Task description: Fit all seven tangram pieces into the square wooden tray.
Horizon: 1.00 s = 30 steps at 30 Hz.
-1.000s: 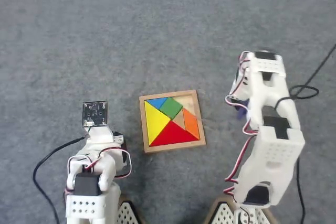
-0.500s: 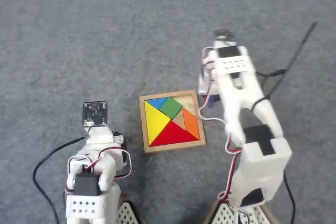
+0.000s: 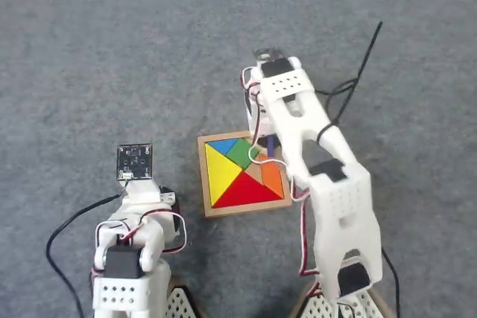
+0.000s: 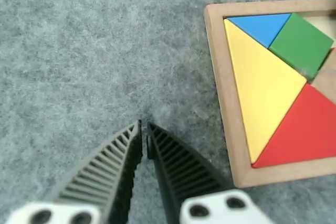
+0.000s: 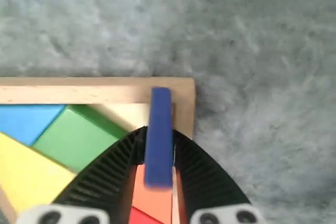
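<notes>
The right pincer (image 5: 158, 134) holds a dark blue piece (image 5: 160, 106) standing on edge. It is above a corner of the tray (image 5: 79, 90), where bare wood (image 5: 128, 115) shows between the green square (image 5: 79, 135) and the rim. The left pincer (image 4: 144, 128), jaws pressed narrow, hangs over the grey tabletop (image 4: 79, 51) just beside the tray's outer edge.

High: fixed overhead, looking down on the mat (image 3: 112, 57) — left arm (image 3: 134, 236) rooted at 7 o'clock, right arm (image 3: 313, 161) at 5, tray (image 3: 203, 180) near centre.
Left wrist: low on its arm, facing down past the left gripper (image 4: 143, 125) to the tray's 9 o'clock side.
Right wrist: closer still — down past the dark blue piece (image 5: 160, 108) in the right gripper (image 5: 158, 131) onto the tray's 1 o'clock corner.
Shared: tray in all three; both wrists catch the blue triangle (image 4: 260, 24) and green square (image 4: 301, 43).
</notes>
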Available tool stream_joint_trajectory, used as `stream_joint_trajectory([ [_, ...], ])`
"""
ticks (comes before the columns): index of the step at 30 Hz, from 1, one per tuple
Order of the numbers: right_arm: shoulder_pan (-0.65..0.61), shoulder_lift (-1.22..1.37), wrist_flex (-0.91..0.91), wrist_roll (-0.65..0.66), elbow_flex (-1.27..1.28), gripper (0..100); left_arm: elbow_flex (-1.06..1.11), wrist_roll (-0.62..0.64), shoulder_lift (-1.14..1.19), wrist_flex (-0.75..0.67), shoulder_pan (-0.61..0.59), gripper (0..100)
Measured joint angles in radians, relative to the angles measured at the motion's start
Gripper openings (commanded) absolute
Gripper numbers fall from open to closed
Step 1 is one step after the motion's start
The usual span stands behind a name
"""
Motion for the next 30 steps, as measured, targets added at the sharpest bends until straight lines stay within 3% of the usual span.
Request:
stream_joint_trajectory([
  [5, -0.014, 0.064, 0.081, 0.002, -0.127, 16.3, 0.000, 0.000, 0.000, 0.000, 0.000, 1],
  [14, -0.115, 0.066, 0.100, 0.025, -0.153, 15.2, 0.000, 0.000, 0.000, 0.000, 0.000, 1],
  [30, -0.118, 0.066, 0.127, 0.032, -0.269, 15.1, 0.000, 0.000, 0.000, 0.000, 0.000, 1],
])
